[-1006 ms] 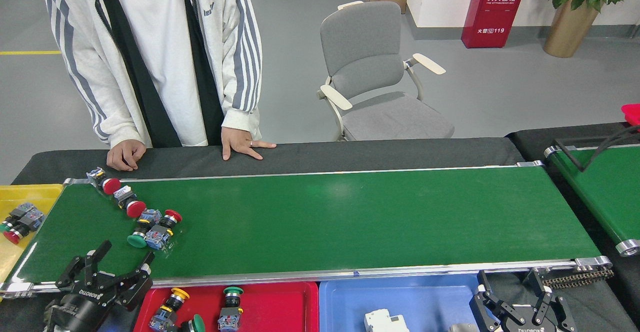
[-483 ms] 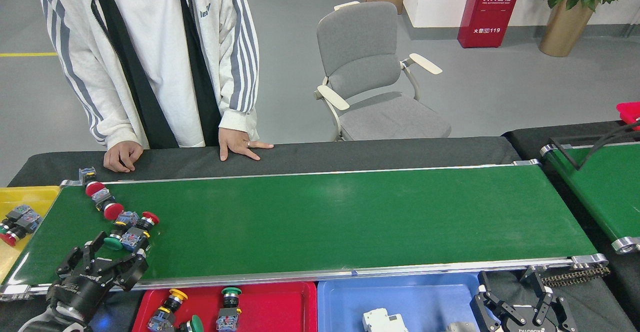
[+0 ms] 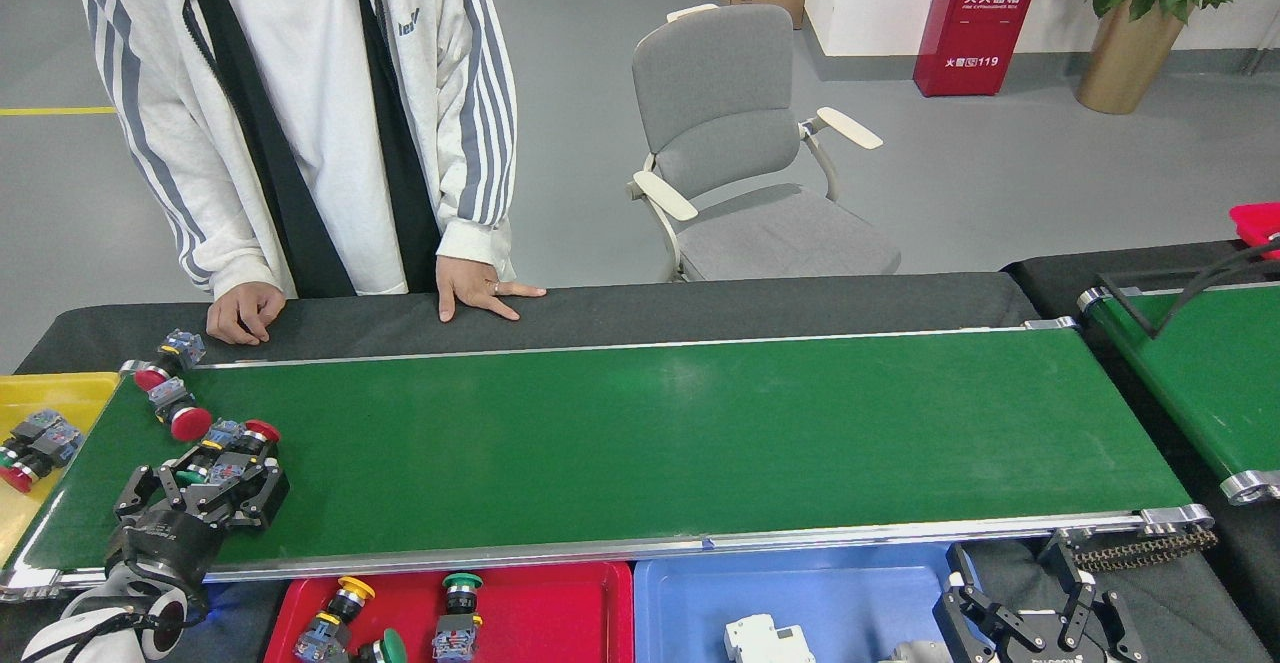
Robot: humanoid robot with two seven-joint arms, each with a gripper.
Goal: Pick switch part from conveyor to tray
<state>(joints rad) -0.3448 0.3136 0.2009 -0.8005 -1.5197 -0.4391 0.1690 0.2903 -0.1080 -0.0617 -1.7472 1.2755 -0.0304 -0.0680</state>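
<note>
The conveyor [image 3: 650, 433] is a long dark-green belt in a silver frame. Several switch parts lie at its left end: a red-capped one [image 3: 155, 375] at the far corner, another red-capped one [image 3: 180, 415] below it, and a small cluster [image 3: 245, 435] with a red cap. My left gripper [image 3: 205, 481] sits low on the belt right against that cluster, its fingers spread around a green-capped switch part that it mostly hides. It looks open. My right gripper [image 3: 1030, 623] rests open at the bottom right, off the belt. The red tray [image 3: 560, 613] lies below the belt's near edge.
The red tray holds yellow-capped [image 3: 345, 595] and green-capped [image 3: 463, 585] switches. A blue tray [image 3: 850, 593] holds a white part [image 3: 765, 638]. A yellow tray [image 3: 40, 393] with switches sits far left. A person's hands [image 3: 490, 293] rest on the far table edge. A second green belt [image 3: 1200, 373] is at right.
The switch parts have drifted left along the belt. My left gripper has moved from the belt's near edge forward onto the belt, over the cluster. The right gripper has stayed put.
</note>
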